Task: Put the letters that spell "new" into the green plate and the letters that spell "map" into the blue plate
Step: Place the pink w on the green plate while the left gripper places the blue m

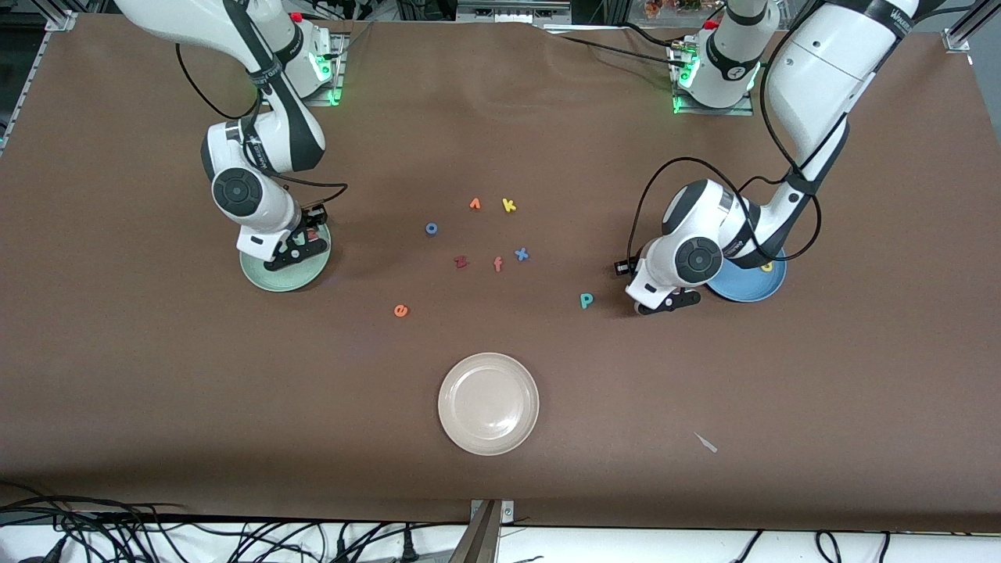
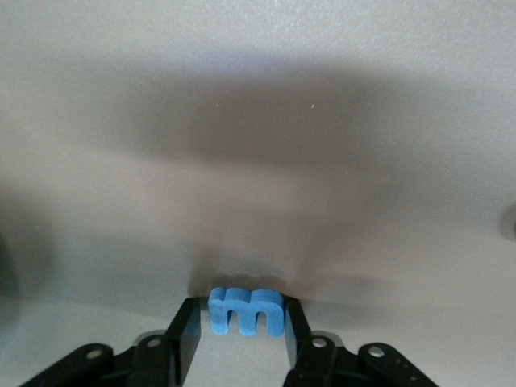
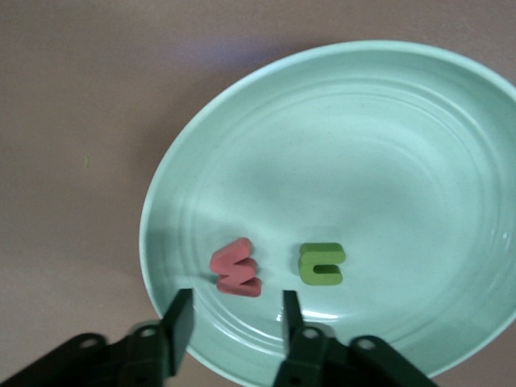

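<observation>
The right arm is reaching down from its base at the table's top edge, its wrist bent so that the right gripper (image 1: 301, 244) is hanging low over the green plate (image 1: 266, 277), fingers (image 3: 179, 322) standing apart with nothing between them. The left arm is folding at the elbow and dropping its wrist toward its own end of the table, where the left gripper (image 1: 671, 301) is closing its fingers around the blue m (image 2: 246, 310).
</observation>
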Robot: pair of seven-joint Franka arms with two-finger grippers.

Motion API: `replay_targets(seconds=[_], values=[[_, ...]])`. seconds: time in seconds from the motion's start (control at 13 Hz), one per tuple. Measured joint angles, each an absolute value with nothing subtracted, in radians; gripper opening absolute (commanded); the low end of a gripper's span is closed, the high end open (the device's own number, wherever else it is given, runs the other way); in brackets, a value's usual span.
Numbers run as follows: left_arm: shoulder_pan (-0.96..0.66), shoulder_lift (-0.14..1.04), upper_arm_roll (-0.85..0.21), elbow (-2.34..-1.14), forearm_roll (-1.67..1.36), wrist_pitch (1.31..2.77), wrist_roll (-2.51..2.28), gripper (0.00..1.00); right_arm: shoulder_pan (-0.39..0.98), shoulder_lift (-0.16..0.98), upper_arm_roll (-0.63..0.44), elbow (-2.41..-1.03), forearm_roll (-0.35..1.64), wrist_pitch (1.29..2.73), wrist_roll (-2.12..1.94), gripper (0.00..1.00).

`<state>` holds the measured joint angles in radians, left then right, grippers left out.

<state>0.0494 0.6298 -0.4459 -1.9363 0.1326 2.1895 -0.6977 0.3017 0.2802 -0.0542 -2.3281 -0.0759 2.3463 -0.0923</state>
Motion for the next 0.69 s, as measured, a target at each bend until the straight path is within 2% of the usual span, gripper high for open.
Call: replay_targets(seconds=[0.39, 0.54, 0.69], values=[[0.050, 0.630, -0.448, -1.940, 0.129, 2.201, -0.698, 0.37, 0.308, 0.271, -0.022, -2.232, -0.074, 2.357, 0.007, 0.72], [0.054, 0.623, -0.447, -1.944, 0.125, 2.198, -0.698, 0.27, 0.317, 0.291, 0.008, -2.142, -0.057, 2.325, 0.126, 0.72], [0.055, 0.623, -0.447, -1.945, 0.123, 2.198, -0.698, 0.23, 0.321, 0.351, 0.038, -2.000, -0.006, 2.227, 0.223, 0.71]])
